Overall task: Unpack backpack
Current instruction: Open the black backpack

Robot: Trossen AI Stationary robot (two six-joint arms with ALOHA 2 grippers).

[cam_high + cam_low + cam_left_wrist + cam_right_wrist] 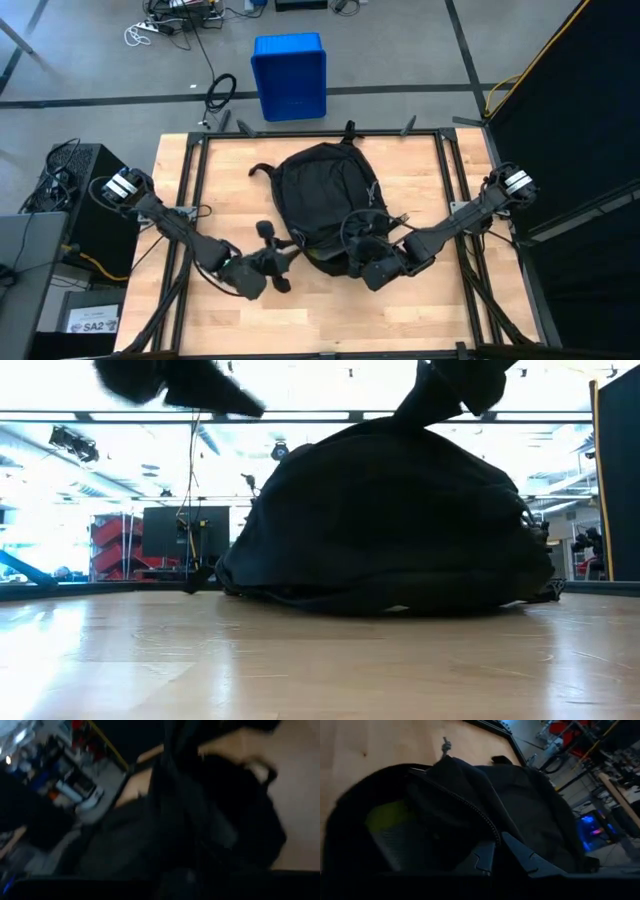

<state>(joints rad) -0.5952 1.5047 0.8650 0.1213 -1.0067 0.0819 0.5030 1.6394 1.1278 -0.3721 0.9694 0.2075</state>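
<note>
Opening the backpack (pixel 322 195) in the middle of the table (pixel 430 310) seems the step in hand. The right gripper (pixel 372 262) pinches its zippered flap (pixel 455 790), lifted clear. I cannot tell the left gripper's spread. Next: close the left gripper on the opening's edge, beside the right one.

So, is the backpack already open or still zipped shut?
Open, at least partly: in the right wrist view the backpack gapes along its zipper, and something yellow-green shows inside.

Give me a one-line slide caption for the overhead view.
Two arms meet at the near edge of a black backpack on the wooden table, left gripper beside it, right gripper at it.
</note>
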